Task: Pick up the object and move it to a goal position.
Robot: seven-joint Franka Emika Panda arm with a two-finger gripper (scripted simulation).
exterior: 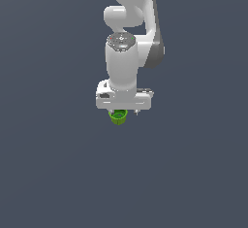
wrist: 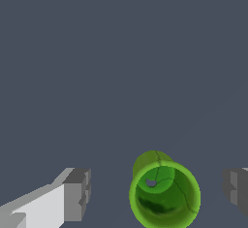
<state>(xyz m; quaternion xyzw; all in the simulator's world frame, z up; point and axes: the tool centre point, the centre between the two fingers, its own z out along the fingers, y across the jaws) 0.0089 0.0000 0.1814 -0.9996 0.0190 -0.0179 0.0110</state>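
The tool point(wrist: 157, 193) stands open with a finger point(wrist: 77, 193) on each side of the cup point(wrist: 164, 195) and neither touching it. The cup sits upright on the tabletop point(exterior: 48, 173), mouth up, so closing should catch its walls.

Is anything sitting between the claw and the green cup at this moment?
Nothing visible. In the wrist view the green cup sits in the open gap of the claw, with bare space on both sides up to each finger. No goal marker shows in either view.
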